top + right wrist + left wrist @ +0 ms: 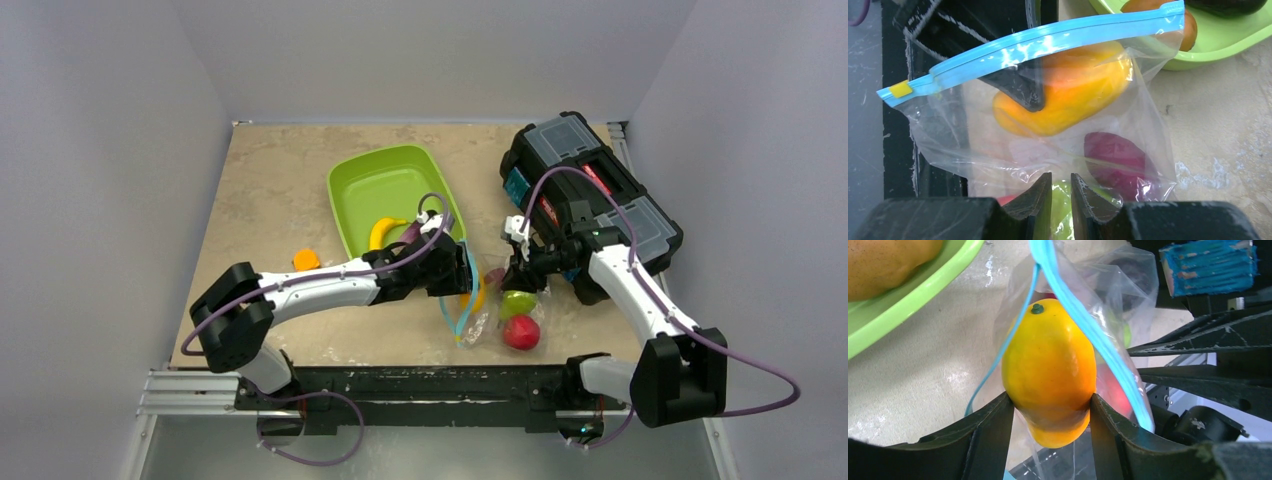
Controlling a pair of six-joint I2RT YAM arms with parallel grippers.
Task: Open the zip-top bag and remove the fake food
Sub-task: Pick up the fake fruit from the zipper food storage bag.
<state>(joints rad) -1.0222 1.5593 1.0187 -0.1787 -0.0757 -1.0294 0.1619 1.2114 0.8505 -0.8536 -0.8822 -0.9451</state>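
The zip-top bag (998, 145) lies near the table's front, and its blue zip strip (1048, 42) stands open. My left gripper (1052, 399) reaches into the mouth and is shut on a yellow-orange piece of fake food (1048, 365), between the two halves of the zip strip (1083, 320). Seen from above, that gripper (462, 283) is at the bag's left end. My right gripper (1061, 176) pinches the clear plastic at the opposite end, its fingers nearly together. Inside the bag are a maroon piece (1118, 155), a green pear (517, 303) and a red apple (521, 332).
The green tray (390, 185) behind the bag holds a yellow banana (385, 230), plus a brown-orange piece (1188, 30) in the right wrist view. A black toolbox (590, 180) stands at the back right. A small orange block (306, 260) lies to the left.
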